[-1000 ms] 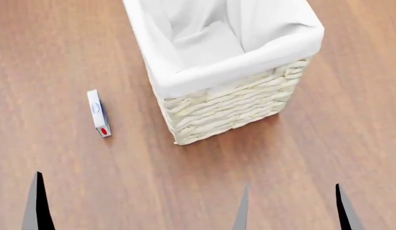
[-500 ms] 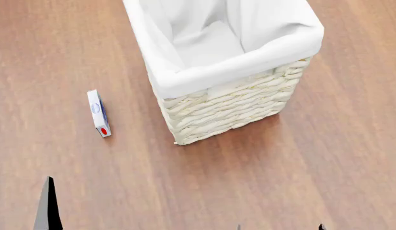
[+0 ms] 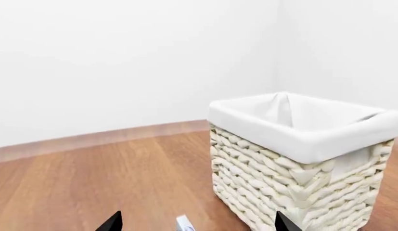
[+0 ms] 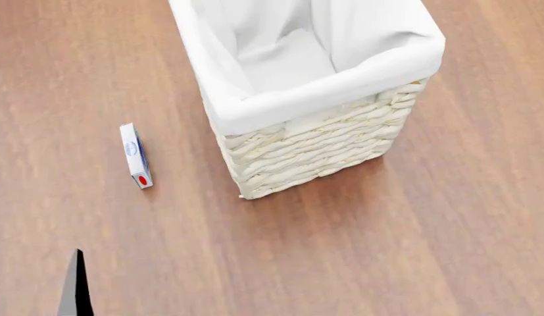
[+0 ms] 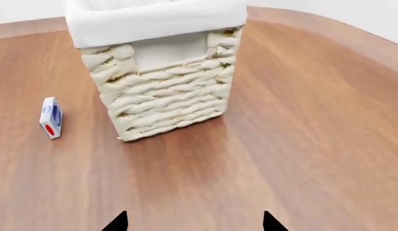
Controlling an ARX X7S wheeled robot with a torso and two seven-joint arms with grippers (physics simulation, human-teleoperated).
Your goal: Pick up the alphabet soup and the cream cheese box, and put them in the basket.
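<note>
The cream cheese box (image 4: 135, 156), a small white box with blue sides and a red spot, stands on edge on the wooden floor left of the basket (image 4: 318, 148). The right wrist view shows the box (image 5: 51, 118) and the wicker basket (image 5: 166, 96) too. My left gripper (image 3: 197, 225) is open, and the box's end (image 3: 184, 224) shows low between its fingertips, some way ahead of them. One left finger (image 4: 76, 289) pokes into the head view. My right gripper (image 5: 193, 224) is open over bare floor, short of the basket. The alphabet soup is out of view.
The basket's white cloth lining (image 4: 281, 59) folds over the rim, and the visible part of the inside holds only cloth. White walls with a baseboard (image 3: 121, 137) close off the floor behind the basket.
Both grippers have drawn back toward the bottom of the head view. The right fingertips have left that frame, and the left finger has sunk lower and shifted slightly right. Box and basket have not moved.
</note>
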